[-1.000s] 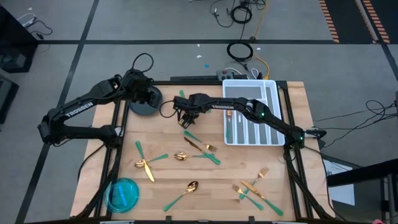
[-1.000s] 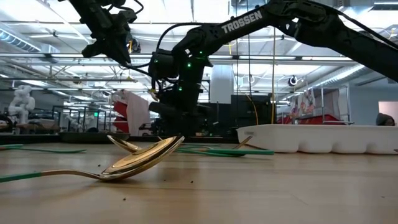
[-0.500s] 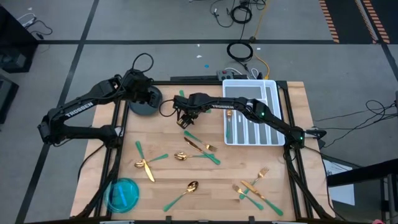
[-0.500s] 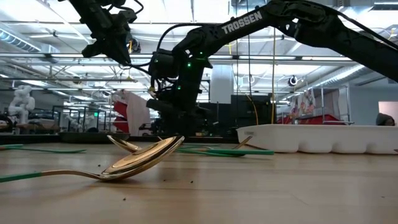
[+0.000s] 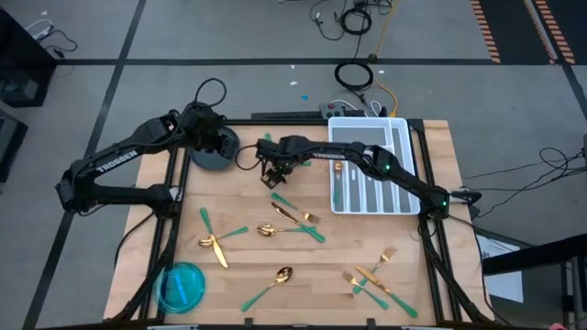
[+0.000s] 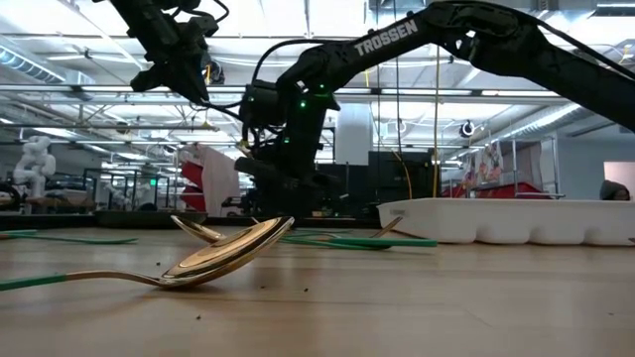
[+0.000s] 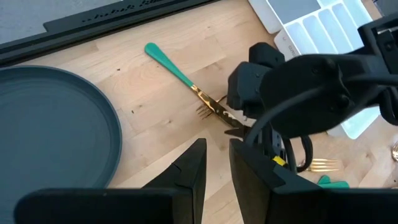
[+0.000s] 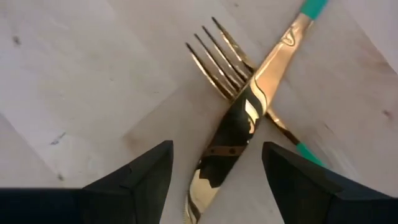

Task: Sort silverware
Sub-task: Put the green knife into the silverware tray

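Bare wood flanks the crossed fork (image 8: 214, 59) and knife (image 8: 233, 134).

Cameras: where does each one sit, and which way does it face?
High view: overhead, slanting down; both arms, white divided tray.
Low view: tabletop height, level; gold spoon, arms descending.
Left wrist view: past left pincer; dark round plate, right arm.
Right wrist view: past open right pincer; gold knife crossing gold fork.
Both wrist views share that fork.

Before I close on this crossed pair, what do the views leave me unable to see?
- Knife blade end: cut off by the right wrist view's edge.
- Fork neck: hidden under the knife.
- Tray contents: too small in the high view, walled off in the low view.
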You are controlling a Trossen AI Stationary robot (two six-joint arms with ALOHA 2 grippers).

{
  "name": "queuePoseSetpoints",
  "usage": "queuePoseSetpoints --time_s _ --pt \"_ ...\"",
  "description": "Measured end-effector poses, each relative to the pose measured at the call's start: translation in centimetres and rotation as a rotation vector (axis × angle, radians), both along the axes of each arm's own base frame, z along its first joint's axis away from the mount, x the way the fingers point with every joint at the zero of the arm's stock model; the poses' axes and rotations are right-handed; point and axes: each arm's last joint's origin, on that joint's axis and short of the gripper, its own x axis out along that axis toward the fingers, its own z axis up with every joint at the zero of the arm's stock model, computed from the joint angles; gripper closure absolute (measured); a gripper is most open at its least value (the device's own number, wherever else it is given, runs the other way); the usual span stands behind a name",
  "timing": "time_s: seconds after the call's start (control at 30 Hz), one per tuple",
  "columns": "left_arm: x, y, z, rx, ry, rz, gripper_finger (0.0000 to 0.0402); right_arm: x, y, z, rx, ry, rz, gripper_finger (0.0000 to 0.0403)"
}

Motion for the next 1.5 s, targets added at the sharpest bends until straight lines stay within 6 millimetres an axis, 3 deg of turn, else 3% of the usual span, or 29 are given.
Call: queuePoseSetpoints --time_s 0.37,0.73,1.17,1.3,1.5 --pt "0.0 0.0 0.0 -0.001 0.001 0.000 0.0324 0.1 0.5 -2.8 0.026 0.075 -0.029 0.0186" --pt "0.0 0.0 -0.1 0.007 0.012 -0.014 0.0324 -0.3 0.6 -2.9 0.032 0.118 0.002 0.0390" --pt "0.0 0.0 -0.1 0.008 0.013 -0.016 0.0324 -0.4 0.6 -2.7 0.028 0.125 0.024 0.0403" --pt "0.0 0.0 -0.1 0.045 0.031 -0.036 0.0324 -0.5 0.7 -1.5 -0.002 0.108 0.031 0.0403" --pt "1.8 1.3 -3.3 0.176 0.105 -0.190 0.0325 -1.0 0.2 0.8 -0.028 0.081 0.033 0.0402"
